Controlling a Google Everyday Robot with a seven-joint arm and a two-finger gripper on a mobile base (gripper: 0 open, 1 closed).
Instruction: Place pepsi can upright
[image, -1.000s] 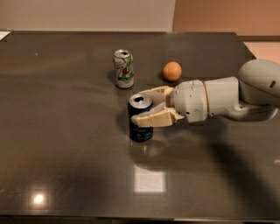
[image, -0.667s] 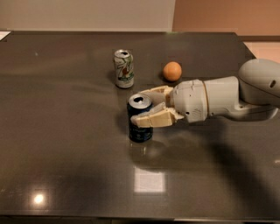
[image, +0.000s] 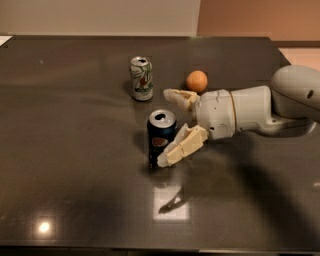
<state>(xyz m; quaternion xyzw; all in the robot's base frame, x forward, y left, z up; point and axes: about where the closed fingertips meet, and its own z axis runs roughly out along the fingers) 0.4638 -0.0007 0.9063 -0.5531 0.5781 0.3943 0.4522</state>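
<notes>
pepsi can (image: 160, 136): upright, centre of table (image: 70, 130), lower right hidden by near finger (image: 183, 146) | gripper (image: 165, 127): 2 fingers spread, flanking can, contact unclear | arm (image: 295, 97): cut off at right edge

Reaches in from the right with a white arm (image: 295, 92), kept low and nearly level, pointing left. Ends in a thick cylindrical wrist (image: 235, 112) carrying the gripper (image: 164, 127) near the middle of the view. Shows two cream fingers (image: 182, 145) spread wide apart, one on the far side, the other on the near side, angled down and leftward, tip lowest.
</notes>
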